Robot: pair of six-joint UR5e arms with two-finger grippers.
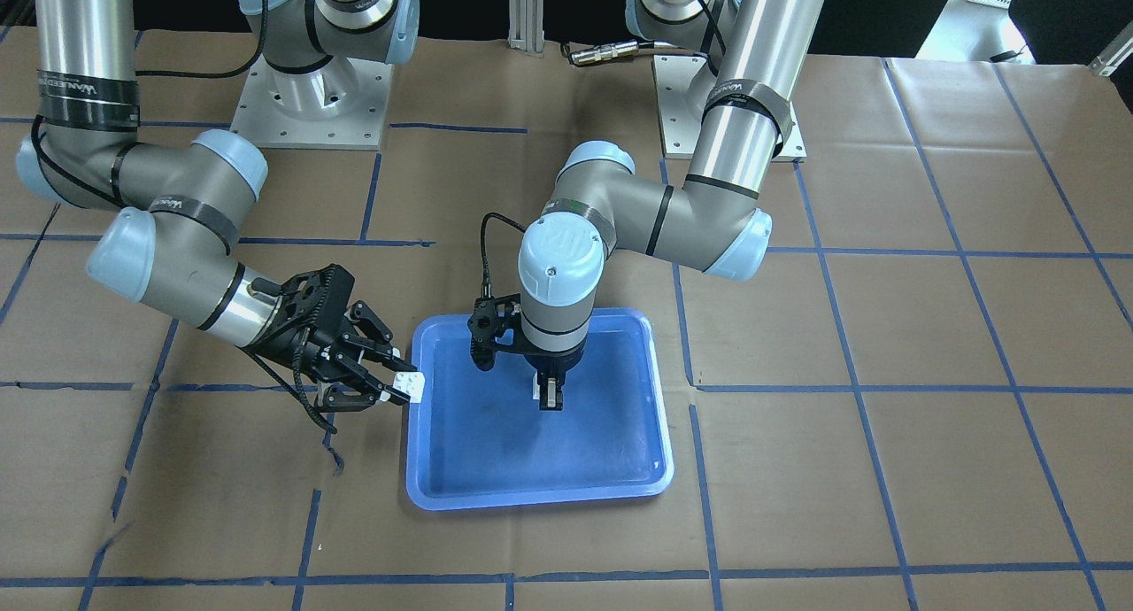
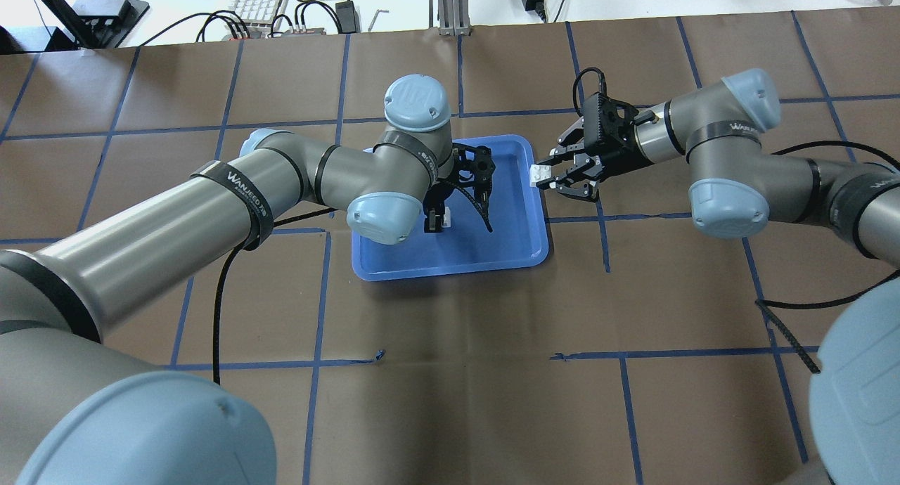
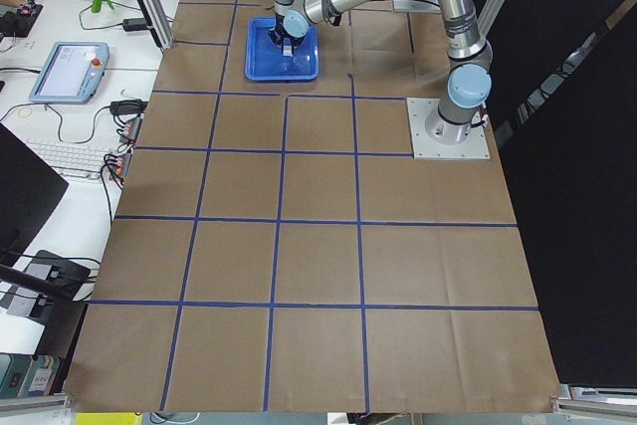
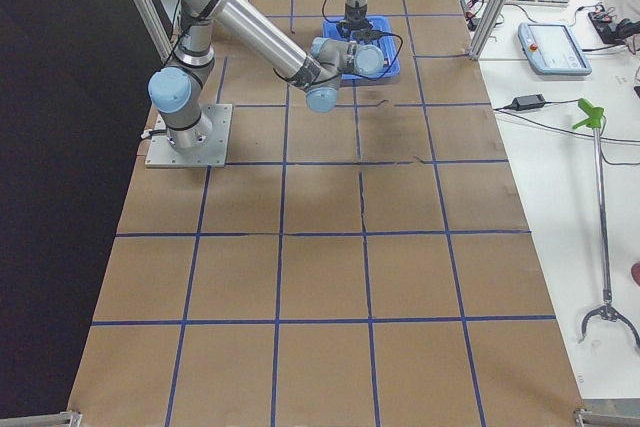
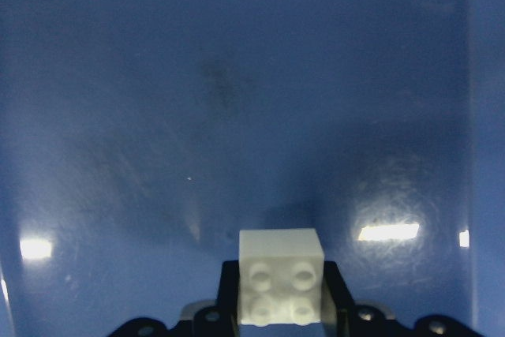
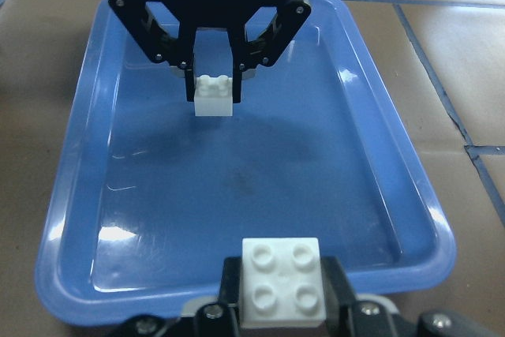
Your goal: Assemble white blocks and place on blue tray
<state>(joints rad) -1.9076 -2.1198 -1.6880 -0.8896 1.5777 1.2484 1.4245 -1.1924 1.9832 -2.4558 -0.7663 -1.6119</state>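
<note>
You have the paper-covered table (image 1: 885, 328) in front of you, with the blue tray (image 1: 496, 456) lying flat near its middle. Your left gripper (image 1: 551, 398) points straight down over the tray's floor. Its fingers pinch one white block (image 6: 214, 94) by the sides, inside the rim. Your right gripper (image 1: 400, 388) reaches in low from the robot's right side. Its fingers are clamped on the other white block (image 1: 410, 386), which is right at the tray's rim. The two blocks are apart, not joined.
</note>
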